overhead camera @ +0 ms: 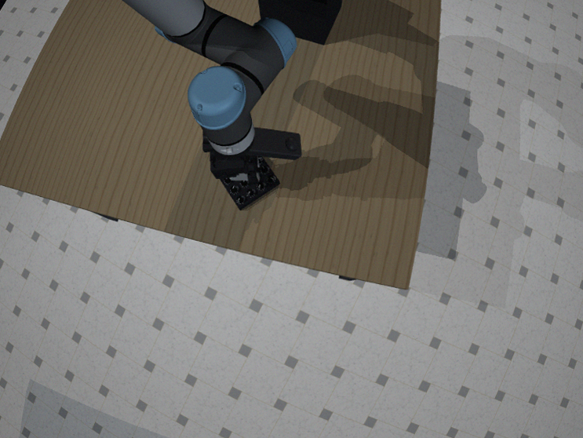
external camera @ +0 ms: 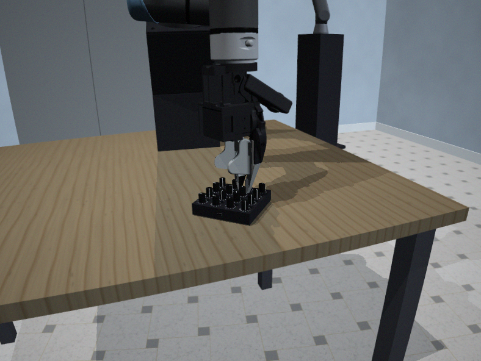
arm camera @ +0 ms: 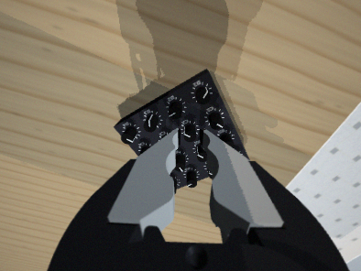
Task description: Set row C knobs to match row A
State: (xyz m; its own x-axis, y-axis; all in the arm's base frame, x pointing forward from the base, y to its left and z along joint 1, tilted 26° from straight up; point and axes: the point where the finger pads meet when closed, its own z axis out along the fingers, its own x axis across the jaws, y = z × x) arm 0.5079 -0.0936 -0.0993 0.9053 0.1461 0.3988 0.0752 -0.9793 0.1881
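The black knob box [overhead camera: 259, 196] [external camera: 233, 216] [arm camera: 161, 100] lies on the table with four rows of knobs. Its socket [external camera: 219, 214] is on the front side in the exterior view. My gripper [external camera: 244, 191] [arm camera: 190, 130] is low over the box with its jaws slightly apart. In the wrist view one row C knob [arm camera: 189, 129] stands between the tips, with narrow gaps. It is third from the left in the exterior view, and its white mark points toward the lower part of the wrist view. The fingers hide parts of rows A, B and C in the wrist view; the far row shows whole.
The wooden table [overhead camera: 331, 228] [external camera: 97, 233] bears the box, with its front edge nearer the exterior camera. A black block [overhead camera: 300, 11] [external camera: 182, 116] stands behind the arm. A dark pedestal [external camera: 318, 85] stands beyond the table.
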